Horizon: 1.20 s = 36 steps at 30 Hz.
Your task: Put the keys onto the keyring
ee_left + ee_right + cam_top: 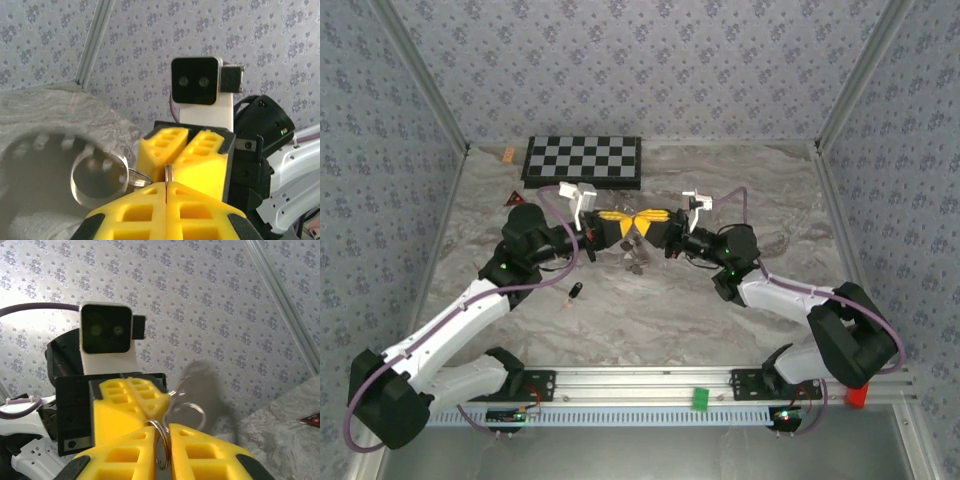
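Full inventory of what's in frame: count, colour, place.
checkerboard: 1, black and white, table's far side
triangle: 1, red, left of checkerboard
tan piece: 1, tan, far edge, left of checkerboard
key: 1, black head, on table, left of centre
keyring: 1, silvery, in the air between both grippers
green block: 1, green, near rail
red block: 1, red, by rail's right end
table: 1, grey marble
arms: 2, white and black, near edge
left gripper: 1, yellow, shut on keyring
right gripper: 1, yellow, slightly open around keyring

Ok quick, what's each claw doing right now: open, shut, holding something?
Left claw: closed, pinching the keyring.
Right claw: slightly open around the same keyring, jaws just a little apart.
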Available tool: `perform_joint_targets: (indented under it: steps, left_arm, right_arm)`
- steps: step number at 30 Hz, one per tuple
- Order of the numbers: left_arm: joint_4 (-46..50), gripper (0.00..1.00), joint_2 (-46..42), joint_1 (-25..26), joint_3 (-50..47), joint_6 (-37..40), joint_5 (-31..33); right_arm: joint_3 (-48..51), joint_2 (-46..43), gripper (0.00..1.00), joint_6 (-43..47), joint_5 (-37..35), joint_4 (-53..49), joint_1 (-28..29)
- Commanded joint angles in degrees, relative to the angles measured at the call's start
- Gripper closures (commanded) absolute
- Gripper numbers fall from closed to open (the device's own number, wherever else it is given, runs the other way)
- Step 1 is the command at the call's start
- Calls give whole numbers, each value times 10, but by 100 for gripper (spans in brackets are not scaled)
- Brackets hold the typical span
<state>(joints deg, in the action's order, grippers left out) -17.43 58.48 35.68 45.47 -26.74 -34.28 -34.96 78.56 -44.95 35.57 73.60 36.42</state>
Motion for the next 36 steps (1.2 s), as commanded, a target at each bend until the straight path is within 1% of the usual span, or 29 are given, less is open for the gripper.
perform_joint_targets:
  steps: [1, 3, 4, 5, 8, 14, 15, 16, 17, 18, 20, 23, 25, 27, 28, 34, 35, 36]
  left_arm:
    - [30, 100, -13, 5, 37, 29, -22]
    - [35, 100, -10, 5, 40, 32, -24]
    - [36, 100, -9, 5, 41, 32, -23]
    - [37, 100, -8, 5, 40, 33, -22]
    - [40, 100, -6, 4, 43, 34, -17]
    - [37, 100, 2, 3, 44, 34, -20]
    - [36, 98, 4, 3, 44, 34, -21]
    - [36, 90, 9, 3, 43, 33, -22]
    - [33, 87, 11, 3, 40, 31, -24]
    - [29, 87, 14, 4, 38, 29, -26]
    - [14, 81, 17, 3, 30, 21, -28]
    - [3, 81, 18, 4, 24, 18, -27]
    - [2, 83, 18, 4, 23, 18, -27]
    - [3, 92, 17, 4, 23, 18, -25]
    - [4, 100, 17, 4, 22, 19, -24]
    - [36, 100, 14, 3, 33, 38, -22]
    - [48, 100, 14, 3, 37, 46, -23]
    - [59, 100, 13, 3, 43, 53, -25]
  right_arm:
    - [-13, -1, 84, 11, 4, -6, -8]
    - [-17, 0, 86, 12, 8, -13, -8]
    - [-19, 1, 95, 13, 13, -18, -9]
    - [-25, 1, 100, 13, 21, -24, -8]
    - [-30, 5, 100, 10, 36, -35, -8]
    - [-21, 7, 100, 3, 30, -23, -7]
    - [-21, 8, 100, 1, 30, -18, -7]
    - [-20, 9, 100, -4, 28, -11, -7]
    - [-20, 10, 100, -8, 25, -3, -7]
    - [-19, 12, 100, -13, 22, 4, -7]
    - [-19, 16, 100, -22, 18, 19, -7]
    - [-20, 20, 100, -30, 15, 29, -7]
    - [-20, 22, 100, -32, 13, 31, -7]
    - [-20, 22, 100, -33, 13, 32, -7]
    - [-19, 23, 100, -33, 11, 32, -7]
    - [-17, 21, 100, -25, 17, 20, -10]
    - [-16, 18, 90, -21, 21, 9, -14]
    - [-15, 14, 83, -17, 27, -3, -18]
